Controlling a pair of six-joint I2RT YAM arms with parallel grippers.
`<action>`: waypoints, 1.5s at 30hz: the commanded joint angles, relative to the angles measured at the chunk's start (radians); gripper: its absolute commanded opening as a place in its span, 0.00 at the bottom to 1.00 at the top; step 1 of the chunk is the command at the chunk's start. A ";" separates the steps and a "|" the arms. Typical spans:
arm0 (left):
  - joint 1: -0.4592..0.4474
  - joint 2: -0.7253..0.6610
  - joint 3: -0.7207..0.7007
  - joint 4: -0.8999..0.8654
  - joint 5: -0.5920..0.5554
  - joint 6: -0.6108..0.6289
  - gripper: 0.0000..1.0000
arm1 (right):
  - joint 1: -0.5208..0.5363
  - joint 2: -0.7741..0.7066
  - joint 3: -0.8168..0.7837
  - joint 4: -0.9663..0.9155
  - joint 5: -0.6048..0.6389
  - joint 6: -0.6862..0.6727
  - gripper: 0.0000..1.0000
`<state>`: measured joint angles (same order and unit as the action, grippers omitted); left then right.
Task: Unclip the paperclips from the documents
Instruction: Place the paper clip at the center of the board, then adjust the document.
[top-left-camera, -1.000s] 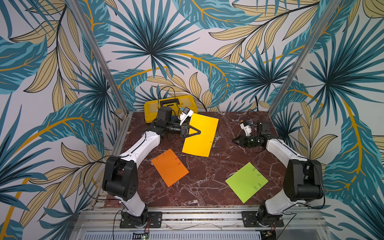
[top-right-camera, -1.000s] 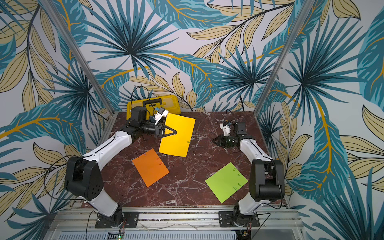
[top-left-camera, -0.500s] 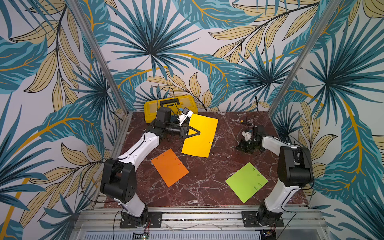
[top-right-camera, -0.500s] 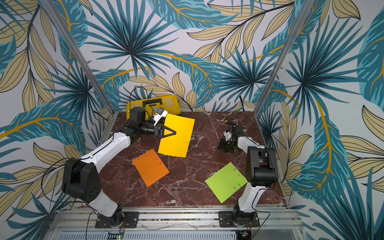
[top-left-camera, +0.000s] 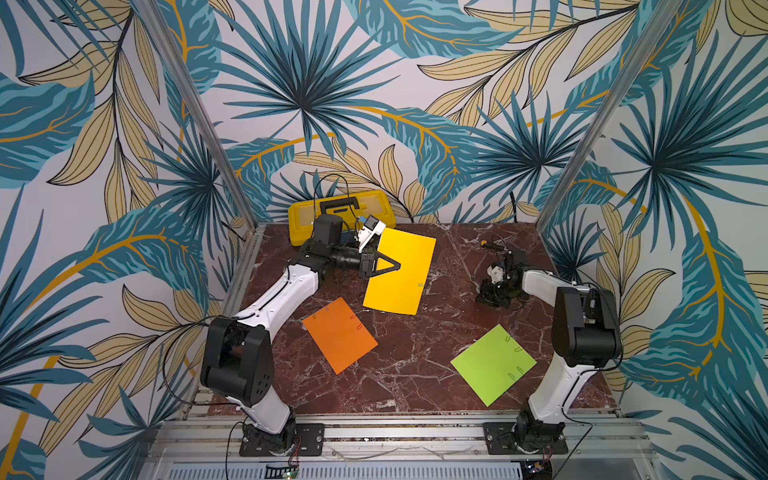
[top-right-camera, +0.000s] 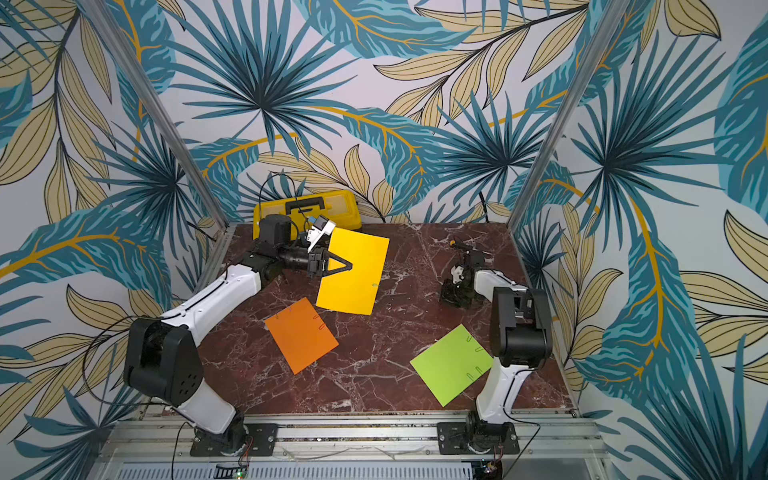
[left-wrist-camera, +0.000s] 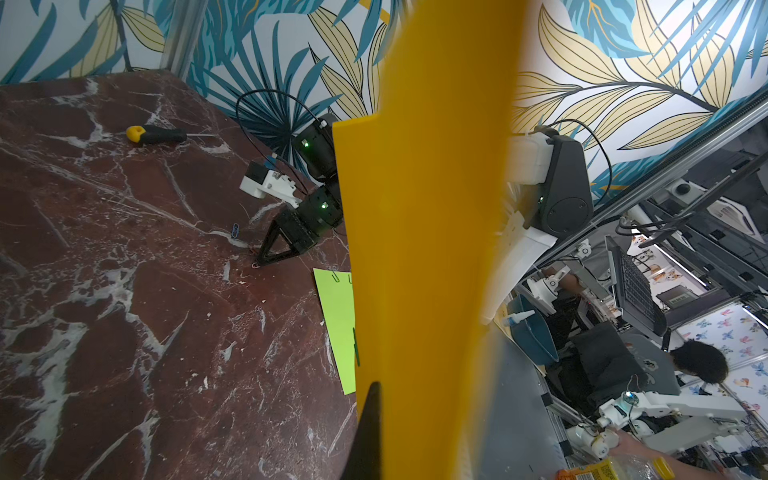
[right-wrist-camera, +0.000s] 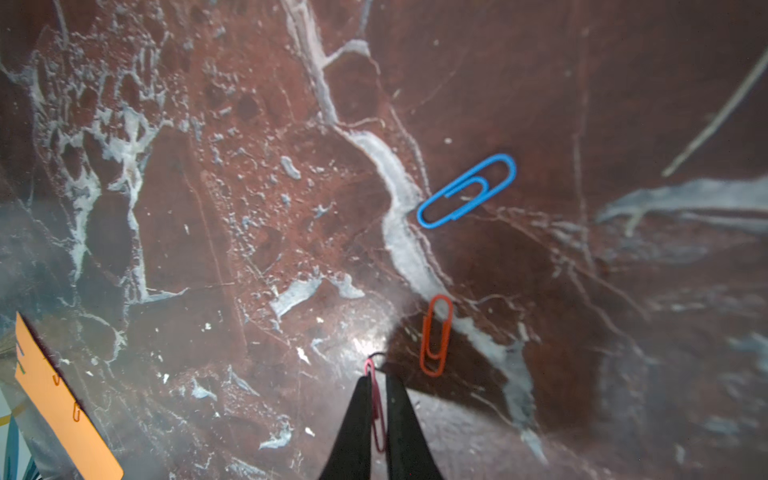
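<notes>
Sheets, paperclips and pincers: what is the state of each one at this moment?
left pincer, shut on the yellow sheet.
yellow sheet, lifted, tilted, clipped.
orange sheet, flat on the table, clipped.
green sheet, flat on table, clipped.
right pincer, jaws slightly apart around the pink paperclip; grip unclear.
blue paperclip, loose on table.
red paperclip, loose on table.

Left wrist view: yellow sheet (left-wrist-camera: 428, 249) blurred close to the lens, covers most of the lime green sheet (left-wrist-camera: 336, 328) and the middle of the right arm (left-wrist-camera: 565, 191); shows only one dark finger (left-wrist-camera: 370, 432) of the left gripper (top-left-camera: 394, 266). In both top views: paperclips (top-left-camera: 517, 348) (top-right-camera: 478, 349) on the sheets too small for colour; toolbox (top-left-camera: 374, 205) at upper centre partly behind the left arm (top-left-camera: 282, 299). Right wrist view: orange sheet (right-wrist-camera: 62, 407) cut by the frame edge.
</notes>
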<state>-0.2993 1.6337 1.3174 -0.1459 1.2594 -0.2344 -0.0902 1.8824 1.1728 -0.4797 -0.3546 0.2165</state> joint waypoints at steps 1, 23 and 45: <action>0.006 -0.021 -0.004 0.014 -0.003 0.010 0.00 | -0.005 0.012 0.014 -0.044 0.033 -0.005 0.16; 0.006 0.017 0.034 0.014 0.001 0.001 0.00 | -0.005 -0.110 -0.032 -0.017 -0.054 -0.036 0.48; -0.081 0.098 0.139 0.013 0.035 -0.009 0.00 | 0.171 -0.594 -0.281 0.539 -0.594 0.073 0.54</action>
<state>-0.3687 1.7210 1.4193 -0.1459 1.2724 -0.2428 0.0505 1.3006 0.9241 -0.0814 -0.8734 0.2340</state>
